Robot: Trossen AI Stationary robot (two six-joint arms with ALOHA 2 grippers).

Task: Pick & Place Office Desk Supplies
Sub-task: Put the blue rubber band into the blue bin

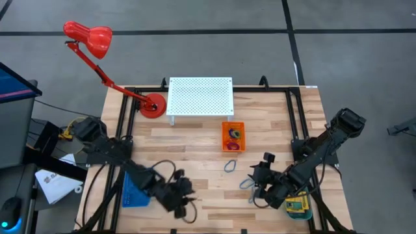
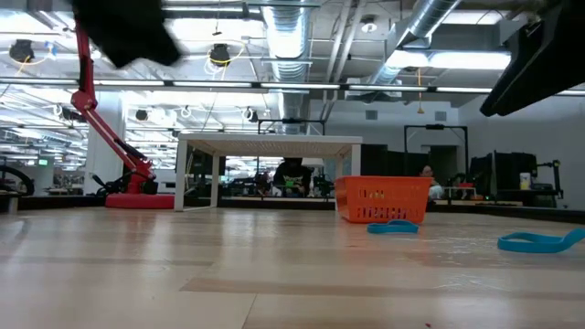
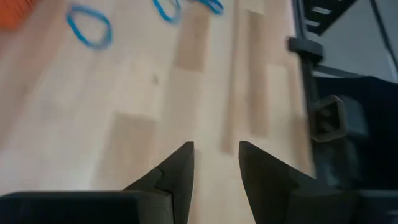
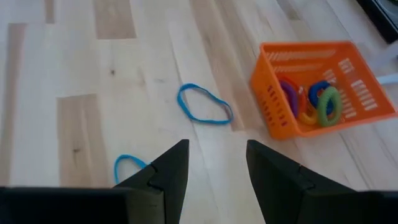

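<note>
Lying loose: three blue rubber-band loops on the wooden surface (image 1: 195, 140); one loop (image 4: 204, 104) sits just beside the orange tray (image 4: 323, 87), the other two lie nearer the right gripper's fingers.
Already placed: coloured rubber-band rings (image 4: 317, 102), purple, orange, blue and green, rest inside the orange tray.
Yellow box: one small yellow box (image 1: 298, 207) with a label sits in a teal tray (image 1: 307, 215) at the surface's right front corner, partly hidden under the right arm.
Right gripper (image 4: 217, 163): hovers low over the surface, pointing toward the loops and the orange tray; its fingers stand moderately apart and hold nothing.
Left gripper (image 3: 216, 163): hangs near the front edge on the left side, next to a blue tray (image 1: 134, 193); its fingers are a little apart and empty, with the loops well ahead of it.
Step in hand: by my judgement, the right arm is lining up on a rubber-band loop, likely one of the nearer two.
Next move: it calls for lowering the fingers astride the thin rubber band, one finger inside the loop or both pinching its edge, since the loop lies flat and gives little to grip.
Background: a red desk lamp (image 1: 97, 45) and a white perforated stand (image 1: 200, 96) stand at the far edge, clear of the work.
</note>
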